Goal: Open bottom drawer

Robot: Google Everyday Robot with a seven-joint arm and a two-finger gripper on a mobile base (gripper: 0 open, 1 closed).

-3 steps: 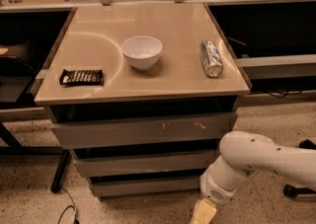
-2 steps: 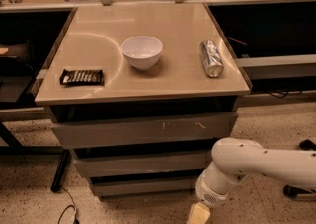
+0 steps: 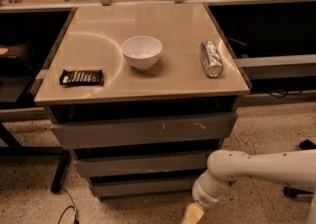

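Camera view: arm (image 3: 256, 168) low from rt, gripper (image 3: 192, 214) by bottom drawer (image 3: 143, 187), grip state can't tell.

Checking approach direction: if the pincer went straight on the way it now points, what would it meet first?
Probably the floor. The pincer, at the picture's bottom edge below the bottom drawer's right end, points down and out of view, not at the drawer front. Depth is unclear.

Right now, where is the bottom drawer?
The bottom drawer is the lowest grey front under the tabletop, low in the camera view near the floor. The end effector hangs just below its right end, at the picture's lower edge.
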